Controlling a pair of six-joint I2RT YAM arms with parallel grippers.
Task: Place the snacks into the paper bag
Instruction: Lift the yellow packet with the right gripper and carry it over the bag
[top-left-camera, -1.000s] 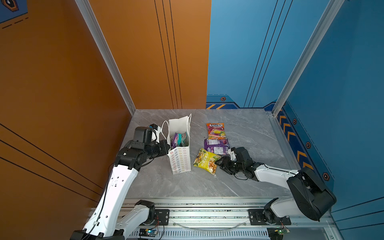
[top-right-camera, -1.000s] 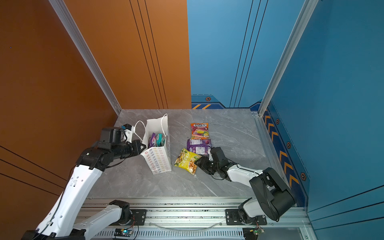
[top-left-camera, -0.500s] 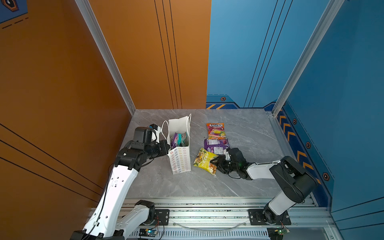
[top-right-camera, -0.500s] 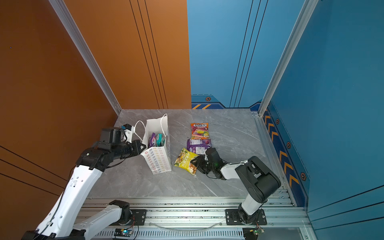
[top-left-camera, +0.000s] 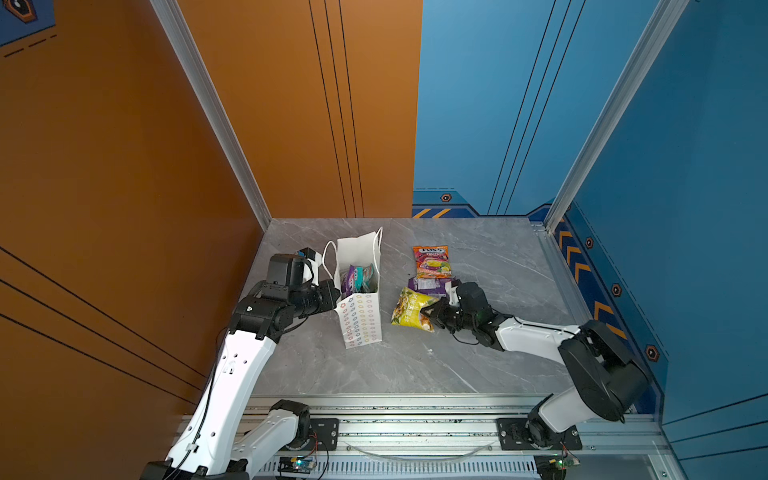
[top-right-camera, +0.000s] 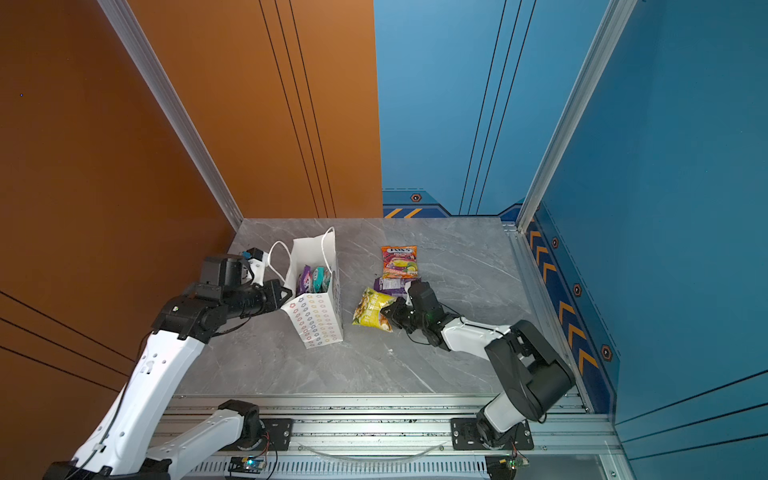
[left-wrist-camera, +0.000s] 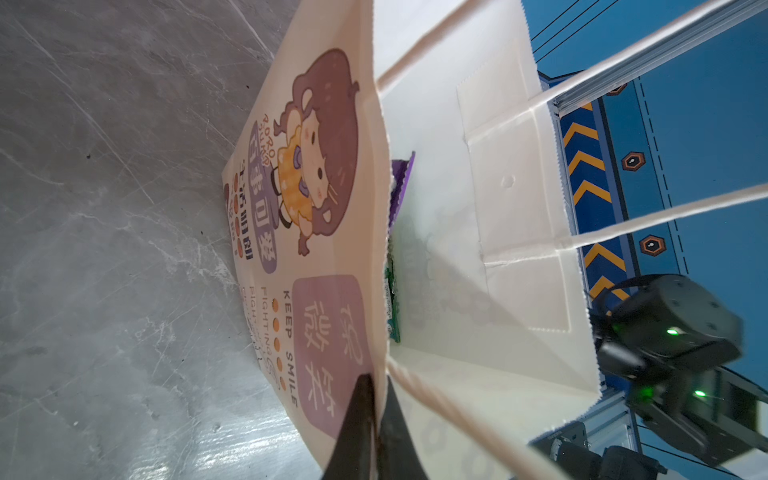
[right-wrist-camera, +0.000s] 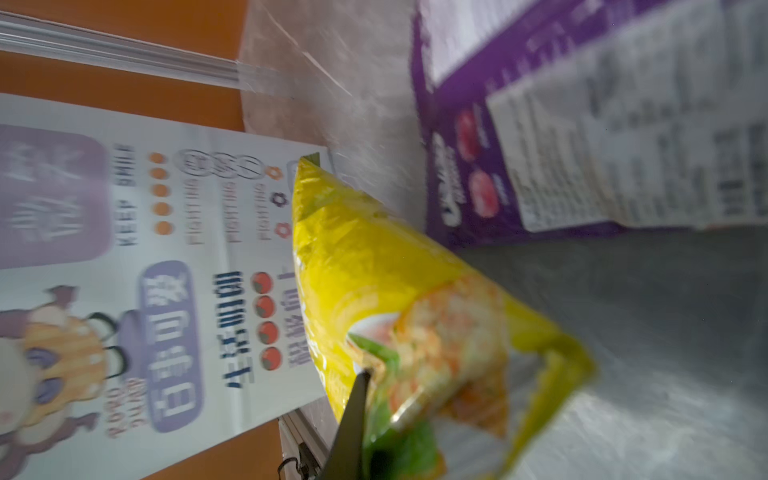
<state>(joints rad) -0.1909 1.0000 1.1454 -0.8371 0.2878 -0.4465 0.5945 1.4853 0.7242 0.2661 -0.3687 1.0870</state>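
The white paper bag (top-left-camera: 361, 324) (top-right-camera: 316, 326) stands upright at centre left with purple and teal snacks (top-left-camera: 359, 278) (top-right-camera: 313, 279) inside. My left gripper (top-left-camera: 337, 300) (top-right-camera: 286, 297) (left-wrist-camera: 376, 380) is shut on the bag's (left-wrist-camera: 316, 208) rim near a corner. My right gripper (top-left-camera: 428, 309) (top-right-camera: 384, 309) (right-wrist-camera: 372, 395) is shut on the edge of a yellow snack packet (top-left-camera: 409, 313) (top-right-camera: 370, 311) (right-wrist-camera: 374, 270) just right of the bag (right-wrist-camera: 124, 249). A purple packet (top-left-camera: 428, 284) (top-right-camera: 390, 284) (right-wrist-camera: 540, 124) lies behind it on the table. Farther back lies an orange FOX'S packet (top-left-camera: 431, 262) (top-right-camera: 399, 259).
The bag's cord handles (top-left-camera: 328, 259) (left-wrist-camera: 623, 224) hang loose above its mouth. The grey marble table (top-left-camera: 415, 365) is walled by an orange panel (top-left-camera: 124, 208) on the left and blue panels (top-left-camera: 685, 208) at the back and right. A metal rail (top-left-camera: 415, 428) runs along the front.
My right gripper slid left up to the yellow packet and closed on its edge. The left gripper and the bag have not moved.
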